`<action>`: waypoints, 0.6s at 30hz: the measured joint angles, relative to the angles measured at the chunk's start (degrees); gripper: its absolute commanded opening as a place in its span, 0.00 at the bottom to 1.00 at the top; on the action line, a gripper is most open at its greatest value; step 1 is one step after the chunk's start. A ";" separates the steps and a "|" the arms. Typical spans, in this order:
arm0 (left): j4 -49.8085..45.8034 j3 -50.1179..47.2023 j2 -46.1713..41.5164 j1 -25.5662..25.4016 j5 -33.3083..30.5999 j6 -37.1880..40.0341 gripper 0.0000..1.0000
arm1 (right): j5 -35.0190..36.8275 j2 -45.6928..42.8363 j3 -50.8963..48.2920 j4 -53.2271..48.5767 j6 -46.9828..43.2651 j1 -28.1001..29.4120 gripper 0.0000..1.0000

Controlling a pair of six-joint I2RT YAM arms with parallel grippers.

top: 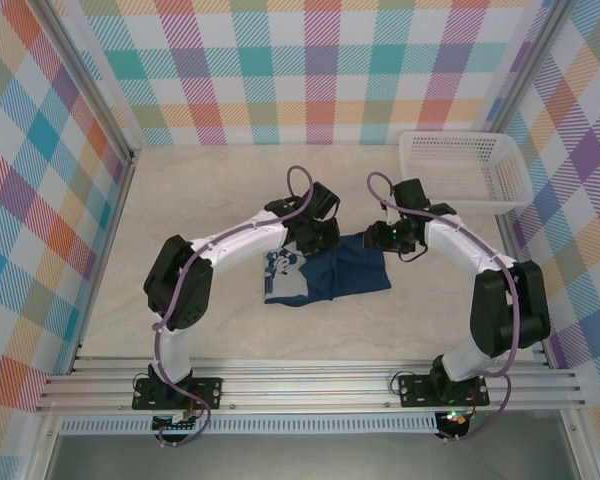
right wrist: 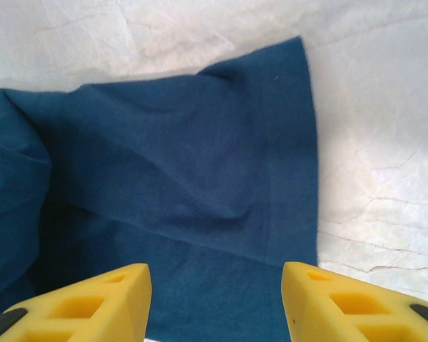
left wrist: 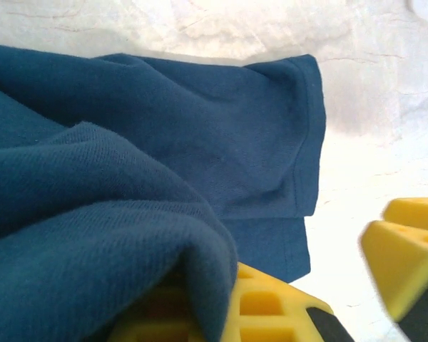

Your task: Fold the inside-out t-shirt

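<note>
Top external view first: the t-shirt (top: 345,272) lies bunched at the middle of the tabletop (top: 190,200), between the two arms, with its white print (top: 280,275) facing up on the left part. Over at the far right corner sits the white basket (top: 460,137), well apart from the cloth, and no part of the shirt reaches it. The left end effector (top: 318,238) is holding up the shirt's far edge. From the left wrist, navy fabric heaps up close to the lens and drapes over a yellow finger (left wrist: 271,313); the jaws are pinched tight on that fold. The right end effector (right wrist: 214,299) hangs over the shirt's right side, fingers about half apart with nothing between them. A flat hemmed edge lies below, and pale tabletop runs just beside it.
</note>
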 measured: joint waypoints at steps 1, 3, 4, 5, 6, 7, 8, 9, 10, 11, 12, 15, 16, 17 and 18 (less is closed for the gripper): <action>0.00 0.57 0.00 0.00 0.02 0.00 0.00 | -0.48 0.42 -0.48 0.11 0.42 0.00 0.51; -0.04 1.25 0.00 0.00 0.24 -0.02 0.00 | -1.07 1.64 -1.14 0.26 0.74 0.00 0.51; -0.04 1.73 0.00 -0.02 0.48 -0.02 0.00 | -1.33 2.43 -1.40 0.42 0.83 0.00 0.51; 0.02 2.08 0.00 -0.02 0.72 -0.07 0.00 | -1.49 3.21 -1.62 0.55 0.87 0.00 0.50; -0.20 2.54 0.00 -0.02 0.85 -0.07 0.00 | -1.64 3.96 -1.73 0.63 1.03 0.00 0.50; -0.24 2.97 0.00 -0.02 1.07 -0.07 0.00 | -1.79 4.74 -1.75 0.74 1.05 0.00 0.49; -0.39 3.48 0.00 -0.02 1.22 -0.07 0.00 | -1.79 5.55 -1.75 0.96 1.09 0.00 0.49; -0.42 3.80 0.00 -0.02 1.27 -0.04 0.00 | -1.79 6.12 -1.75 1.16 1.22 0.00 0.49; -0.44 4.20 0.00 -0.02 1.27 -0.07 0.00 | -1.79 6.82 -1.75 1.33 1.29 0.00 0.49; -0.44 4.44 0.00 -0.02 1.27 -0.04 0.00 | -1.81 7.34 -1.77 1.51 1.46 0.00 0.48; -0.48 4.66 0.00 -0.02 1.27 -0.04 0.00 | -1.81 7.87 -1.75 1.66 1.55 0.00 0.48; -0.90 5.14 0.00 -0.02 1.86 -0.20 0.00 | -1.79 9.20 -1.79 1.84 1.95 0.00 0.48; -0.94 5.22 0.00 -0.02 2.14 -0.26 0.00 | -1.79 9.46 -1.81 1.84 2.10 0.00 0.48; -0.98 5.35 0.00 -0.02 2.38 -0.42 0.00 | -1.79 9.64 -1.84 1.88 2.12 0.00 0.48; -0.98 5.46 0.00 -0.02 2.60 -0.46 0.00 | -1.79 9.75 -1.84 1.88 2.12 0.00 0.47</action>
